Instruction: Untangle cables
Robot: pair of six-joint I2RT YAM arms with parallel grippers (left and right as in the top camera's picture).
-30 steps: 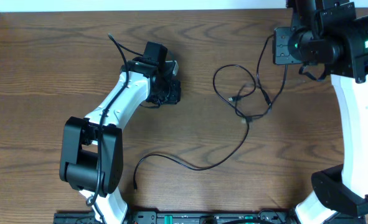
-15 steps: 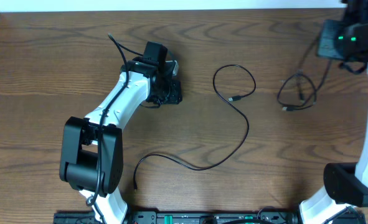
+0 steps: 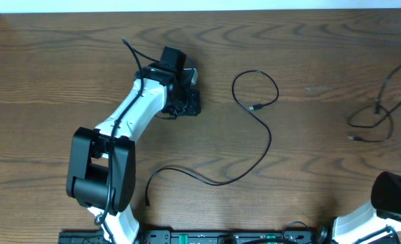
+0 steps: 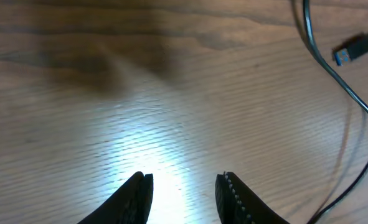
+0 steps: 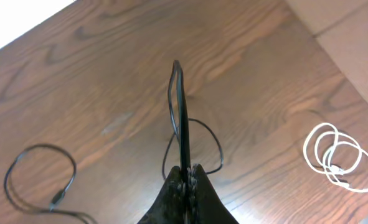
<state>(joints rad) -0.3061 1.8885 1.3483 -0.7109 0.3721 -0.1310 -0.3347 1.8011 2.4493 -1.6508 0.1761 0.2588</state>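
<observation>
Tabletop (image 3: pixel 44 74) of dark wood grain carries everything in the overhead view. At centre-left the left arm (image 3: pixel 129 112) reaches up and to the right, with its own thick black lead (image 3: pixel 127 49) sticking out behind the wrist. The left gripper (image 4: pixel 184 180) points down at bare wood, its two fingers (image 4: pixel 139 194) spread apart with nothing between them but a bright patch of reflected light.

Just to its right lies the long black cable (image 3: pixel 268 146). It forms a round loop, and its blue-tipped plug (image 4: pixel 357 46) rests at the mouth of that loop, near the cord's own run. Whether the two touch cannot be told. From there the cord sweeps down and back to the left, ending below the left arm. Nothing lies between this cable and the left gripper, and they are apart.

Far to the right, a second black cable (image 3: pixel 371 116) hangs in loose loops, well apart from the long one, with one strand rising off the frame's right edge. The right gripper (image 5: pixel 185 171) is clamped on this cord, which stands up from the pinched fingertips in a narrow fold. Only the base of the right arm (image 3: pixel 397 203) shows from overhead.

Furthest right, a coiled white cable (image 5: pixel 339 155) lies on the wood by itself, clear of both black cords.
</observation>
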